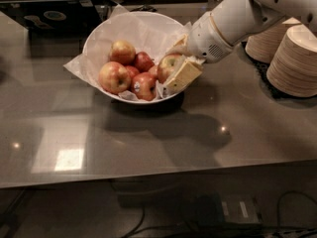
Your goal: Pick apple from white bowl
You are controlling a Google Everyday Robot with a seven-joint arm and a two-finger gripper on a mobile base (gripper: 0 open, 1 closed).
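Reaching in from the upper right, the white arm (233,21) slants down to the right-hand side of the white bowl (93,37), which stands on the grey, glossy desk (148,148). The gripper (173,67) sits just inside the bowl's right rim. Its cream-coloured fingers (184,75) are set on either side of the apple (164,63) and pressed against it: one lies along the fruit's lower right, the other shows above and behind it. The apple, red with a yellow-green patch, is on the right of the heap, low in the bowl and close to the other fruit.

Crinkled white paper (74,66) lines the bowl and sticks out past the rim on the left and at the back. To the left of the held fruit lie:

- a dark-red apple with a sticker (143,86) at the front
- a big red-and-yellow apple (114,77) at the front left
- a yellow-orange apple (123,51) behind that
- another dark-red one (143,61) in the middle

Two stacks of beige paper plates (296,58) stand on the desk well to the right of the bowl, partly behind the arm.
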